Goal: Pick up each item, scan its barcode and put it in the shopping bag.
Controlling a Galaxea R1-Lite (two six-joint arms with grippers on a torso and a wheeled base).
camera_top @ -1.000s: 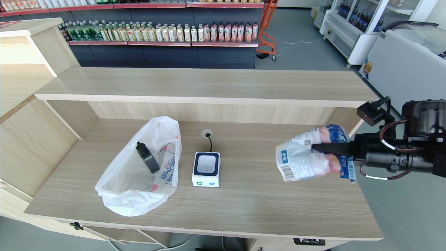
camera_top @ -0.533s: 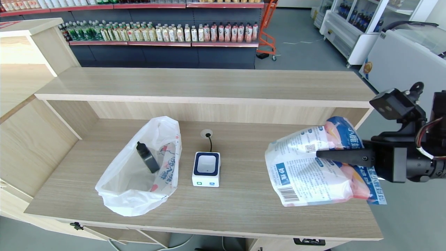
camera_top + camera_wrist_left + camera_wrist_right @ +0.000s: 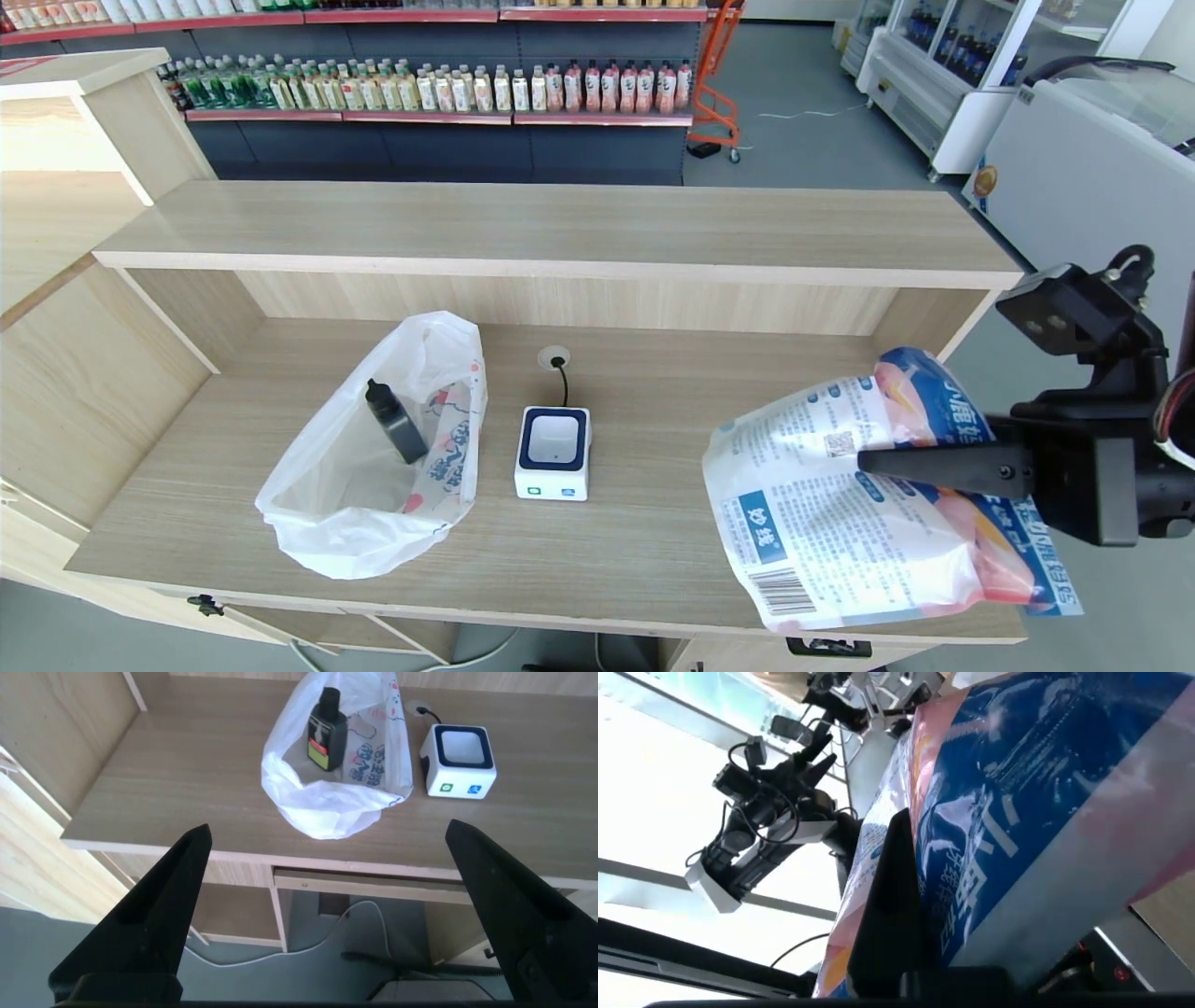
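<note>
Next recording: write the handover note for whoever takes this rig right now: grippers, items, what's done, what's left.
Right gripper: shut on the snack packet, held up at the right end of the counter, barcode side up.
Left gripper: open, empty, in front of the counter's near edge.
Black bottle lies in the shopping bag, left of the scanner.
Done: bottle bagged.
Left: scan the packet, bag it.

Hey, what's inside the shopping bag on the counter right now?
A dark bottle lies tilted in the open white shopping bag. The bag's crumpled folds near its front rim hide whatever might sit beneath them.
</note>
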